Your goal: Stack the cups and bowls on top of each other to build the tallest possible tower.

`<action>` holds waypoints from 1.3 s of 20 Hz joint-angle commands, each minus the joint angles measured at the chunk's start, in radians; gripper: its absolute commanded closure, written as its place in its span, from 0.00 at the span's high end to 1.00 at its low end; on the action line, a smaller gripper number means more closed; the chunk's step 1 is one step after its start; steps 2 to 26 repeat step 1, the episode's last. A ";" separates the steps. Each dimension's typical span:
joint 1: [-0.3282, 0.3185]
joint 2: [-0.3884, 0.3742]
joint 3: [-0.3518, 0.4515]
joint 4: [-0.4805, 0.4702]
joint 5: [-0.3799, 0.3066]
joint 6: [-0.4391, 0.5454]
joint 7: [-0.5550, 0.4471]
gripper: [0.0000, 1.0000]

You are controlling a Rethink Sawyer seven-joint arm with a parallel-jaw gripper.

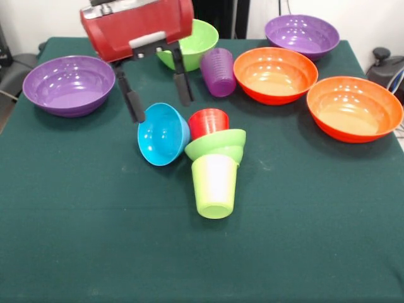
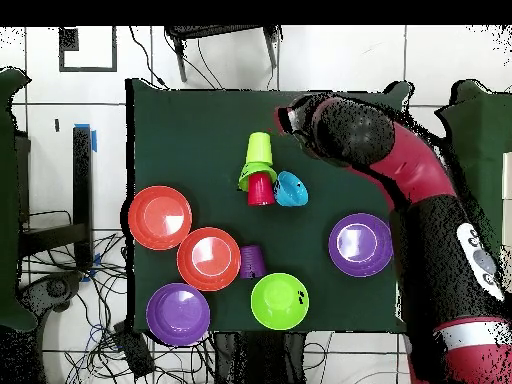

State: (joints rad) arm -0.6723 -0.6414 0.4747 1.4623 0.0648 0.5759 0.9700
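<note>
- Dark green cloth covers the worktop, which carries every item; a pale wall and cabling lie beyond its far edge.
- Position of the tower: it lies toppled on its side near the middle of the worktop. The smooth lime-green plastic cup points toward the camera, followed by the small ribbed lime-green bowl and the smooth red plastic cup. The small ribbed blue bowl rests tilted on its rim against the red cup; whether it is joined cannot be told.
- Risk 1: the round parts can likely roll if nudged, since only the cloth restrains them.
- Risk 2: lifting by one end would probably let the loosely nested pieces slide apart.
- Risk 3: the translucent purple tumbler and medium lime-green bowl sit far behind and below the tool and could be struck.
- Pose: the red and black arm enters from above in the front view. Its tool has both black fingers spread apart, holding nothing, with both tips high above the worktop.
</note>
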 commanded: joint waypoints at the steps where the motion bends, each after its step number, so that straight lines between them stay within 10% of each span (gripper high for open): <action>1: -0.016 0.028 0.052 0.092 -0.017 0.002 0.088 1.00; 26: -0.016 0.028 0.052 0.092 -0.017 0.002 0.088 1.00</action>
